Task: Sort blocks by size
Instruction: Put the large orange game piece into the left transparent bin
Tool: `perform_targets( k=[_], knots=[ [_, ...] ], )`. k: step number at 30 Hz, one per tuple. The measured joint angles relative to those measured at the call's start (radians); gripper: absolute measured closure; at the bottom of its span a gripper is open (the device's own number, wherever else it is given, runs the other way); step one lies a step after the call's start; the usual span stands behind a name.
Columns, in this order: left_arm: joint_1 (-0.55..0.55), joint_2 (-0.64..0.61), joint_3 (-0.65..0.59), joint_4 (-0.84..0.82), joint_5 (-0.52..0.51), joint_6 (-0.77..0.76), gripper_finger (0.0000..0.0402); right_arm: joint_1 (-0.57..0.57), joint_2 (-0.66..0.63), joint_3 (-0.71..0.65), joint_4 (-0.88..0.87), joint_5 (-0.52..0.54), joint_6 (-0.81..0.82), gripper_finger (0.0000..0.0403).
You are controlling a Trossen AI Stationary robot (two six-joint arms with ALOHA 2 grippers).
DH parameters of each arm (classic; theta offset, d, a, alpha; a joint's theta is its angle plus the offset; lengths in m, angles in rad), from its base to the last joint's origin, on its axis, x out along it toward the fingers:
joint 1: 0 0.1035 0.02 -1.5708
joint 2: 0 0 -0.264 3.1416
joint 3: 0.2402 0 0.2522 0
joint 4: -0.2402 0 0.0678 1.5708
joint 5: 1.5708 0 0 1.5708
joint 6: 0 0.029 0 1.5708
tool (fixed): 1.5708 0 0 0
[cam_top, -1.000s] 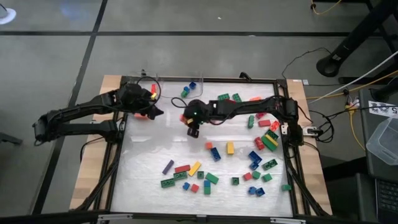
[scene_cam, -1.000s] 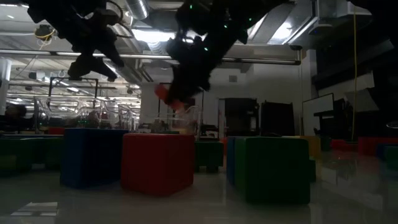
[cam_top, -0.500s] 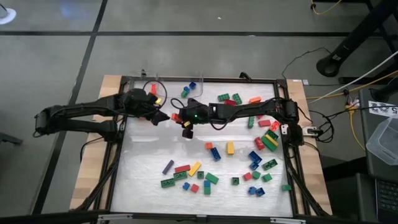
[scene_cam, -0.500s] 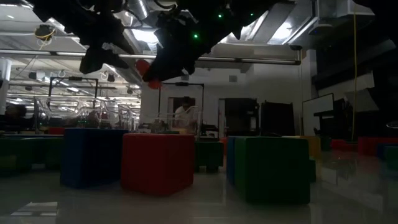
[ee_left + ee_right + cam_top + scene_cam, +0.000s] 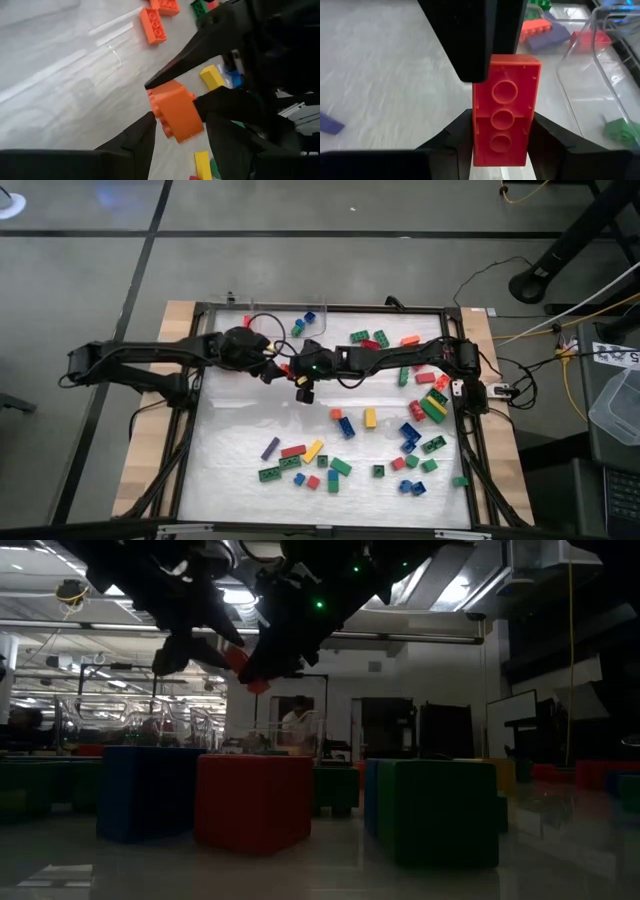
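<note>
Handover: your left hand [image 5: 268, 370] has closed in on the right hand [image 5: 290, 366], which grips one long red-orange brick [image 5: 506, 117].
Next: close the left fingers on the brick.

The brick [image 5: 176, 112] pinched between my dark right fingers [image 5: 462, 130] is plain orange-red. Beyond that brick, the white tray floor [image 5: 240, 430] carries yellow [image 5: 370, 418], blue [image 5: 345, 427], green [image 5: 269, 473], red [image 5: 293, 451] and purple [image 5: 270, 448] bricks.
</note>
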Motion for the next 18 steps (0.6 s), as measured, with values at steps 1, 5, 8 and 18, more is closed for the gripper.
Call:
perform_targets(
  k=[1,5,8,18],
  knots=[
    [0.000,0.015,0.000,0.006,0.001,-0.009,0.0240,0.000,0.000,0.000,0.006,0.000,0.000,0.0254],
    [-0.001,0.075,0.001,0.037,0.004,-0.042,0.0240,0.005,0.000,0.000,0.005,0.000,0.000,0.0253],
    [-0.001,0.110,0.001,0.071,0.005,-0.060,0.0240,0.011,0.000,-0.001,-0.015,0.011,-0.003,0.0253],
    [0.001,0.131,0.001,0.113,-0.020,-0.111,0.0286,0.016,-0.001,0.001,-0.061,0.022,0.001,0.0253]
  ],
)
